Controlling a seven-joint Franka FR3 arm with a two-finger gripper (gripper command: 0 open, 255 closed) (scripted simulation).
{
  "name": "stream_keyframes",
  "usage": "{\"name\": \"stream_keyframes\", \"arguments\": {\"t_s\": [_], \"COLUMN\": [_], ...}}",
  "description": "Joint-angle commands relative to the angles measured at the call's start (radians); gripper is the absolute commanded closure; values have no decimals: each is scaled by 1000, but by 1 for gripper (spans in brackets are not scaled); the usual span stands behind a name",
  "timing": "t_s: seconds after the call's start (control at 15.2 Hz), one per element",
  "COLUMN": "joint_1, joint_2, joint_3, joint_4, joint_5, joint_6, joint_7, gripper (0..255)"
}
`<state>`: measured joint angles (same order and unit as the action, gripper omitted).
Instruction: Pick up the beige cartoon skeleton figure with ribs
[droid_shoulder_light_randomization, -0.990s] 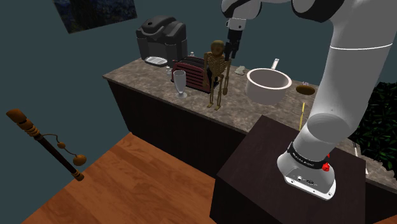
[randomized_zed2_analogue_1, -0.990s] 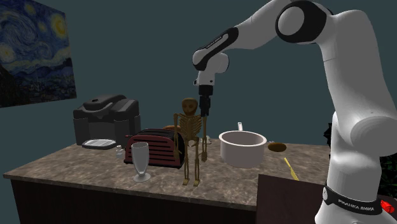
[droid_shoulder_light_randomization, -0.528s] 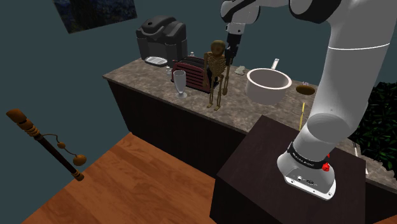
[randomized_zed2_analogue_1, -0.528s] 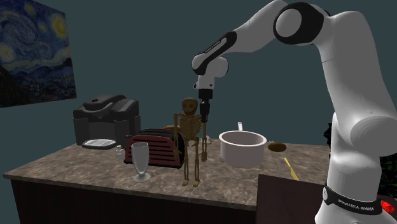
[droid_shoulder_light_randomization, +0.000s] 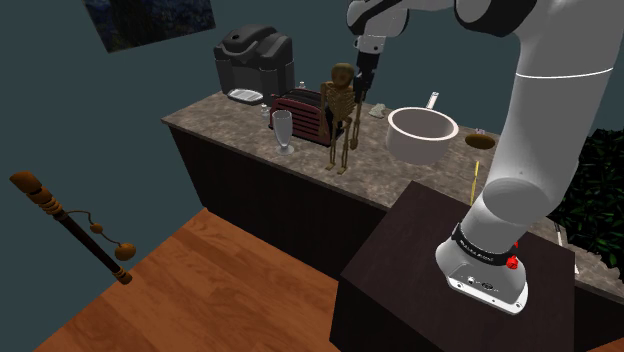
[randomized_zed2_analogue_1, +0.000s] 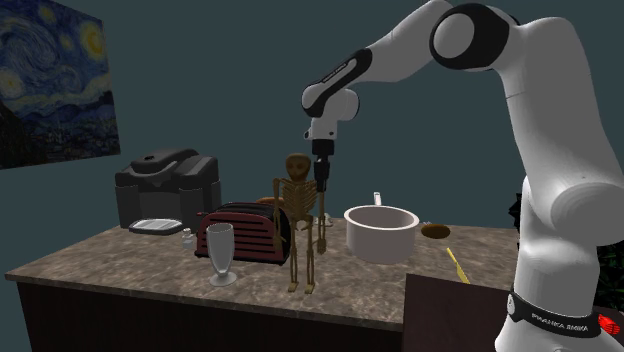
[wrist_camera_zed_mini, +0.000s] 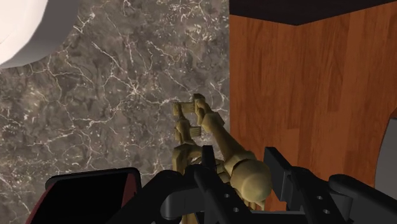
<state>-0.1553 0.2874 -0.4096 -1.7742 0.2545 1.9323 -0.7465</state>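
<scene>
White Franka arm (droid_shoulder_light_randomization: 540, 120) rises from its dark box stand (droid_shoulder_light_randomization: 400, 260) and arcs over a long marble counter (droid_shoulder_light_randomization: 400, 172) w/ dark cabinet fronts. The shoulder view takes in the wood floor (droid_shoulder_light_randomization: 220, 290) below the counter; the 2nd ext. view, facing the counter front, gives a swirly blue night-sky painting (randomized_zed2_analogue_1: 50, 85) on the wall. On the counter, by size: black coffee machine (droid_shoulder_light_randomization: 252, 55) at the far end, white pot (droid_shoulder_light_randomization: 422, 135) w/ handle nearer the stand, dark red toaster (droid_shoulder_light_randomization: 300, 112) btwn them. The tan skeleton figure (droid_shoulder_light_randomization: 341, 110) stands upright on the counter just in front of the toaster, feet on the marble, pot to one side, a clear stemmed glass (droid_shoulder_light_randomization: 283, 128) to the other. The black gripper (droid_shoulder_light_randomization: 360, 85) points down right beside the skull; in the 2nd ext. view the gripper (randomized_zed2_analogue_1: 322, 178) sits level w/ the skeleton's (randomized_zed2_analogue_1: 299, 215) head and shoulder. The wrist view looks down along the figure (wrist_camera_zed_mini: 216, 140) and adds the detail: gripper (wrist_camera_zed_mini: 239, 156) fingers stand apart, one each side of the pot-side shoulder, ribs and legs running away below toward the marble; whether the pads touch the shoulder can't be told. A thin yellow stick (droid_shoulder_light_randomization: 474, 180) lies near the stand.
</scene>
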Motion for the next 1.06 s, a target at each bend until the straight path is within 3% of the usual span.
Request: {"name": "stream_keyframes", "arguments": {"t_s": [0.0,0.99], "joint_1": [0,-2], "joint_2": [-7,-46], "joint_3": [-2,-10], "joint_4": [13,140], "joint_5": [-4,-30], "joint_6": [-19,-179], "joint_7": [3,36], "gripper": [255,255]}}
